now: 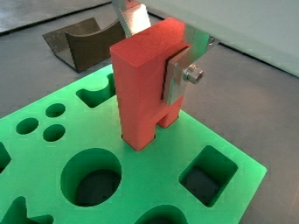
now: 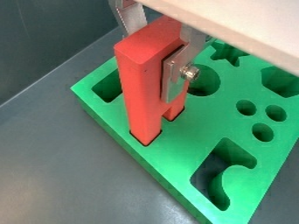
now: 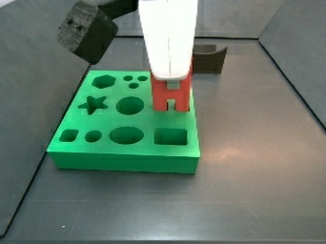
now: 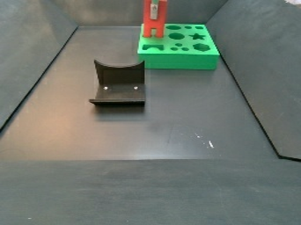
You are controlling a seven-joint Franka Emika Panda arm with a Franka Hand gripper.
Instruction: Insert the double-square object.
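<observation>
Your green block (image 3: 128,152) lies directly beneath; the double-square object (image 1: 149,83) stands upright on it, long axis vertical, legs at their holes. The gripper (image 1: 176,72) clamps its upper part, so push straight down.

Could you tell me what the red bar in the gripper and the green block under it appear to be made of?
The double-square object, held upright in the gripper over the green block, looks like matte red plastic: uniform colour, crisp edges. The green block seems similar, possibly foam-like. The fingers look like brushed metal.
</observation>
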